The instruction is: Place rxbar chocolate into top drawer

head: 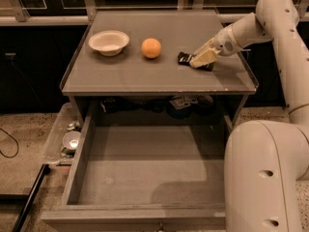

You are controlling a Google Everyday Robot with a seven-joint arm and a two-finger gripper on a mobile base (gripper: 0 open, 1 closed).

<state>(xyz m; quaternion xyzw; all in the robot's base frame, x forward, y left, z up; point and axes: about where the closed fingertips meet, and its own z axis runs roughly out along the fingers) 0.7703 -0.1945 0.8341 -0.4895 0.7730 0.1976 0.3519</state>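
Note:
The rxbar chocolate, a small flat black bar, lies on the right part of the grey cabinet top. My gripper reaches in from the right and sits right on the bar, covering its right half; a black corner shows past the gripper on the right. The top drawer is pulled wide out below the cabinet top. Its flat grey bottom holds nothing. Its thick front panel is nearest the camera.
An orange and a white bowl stand on the cabinet top, left of the bar. A clear bin with small items lies on the floor at the left. My white arm and body fill the right side.

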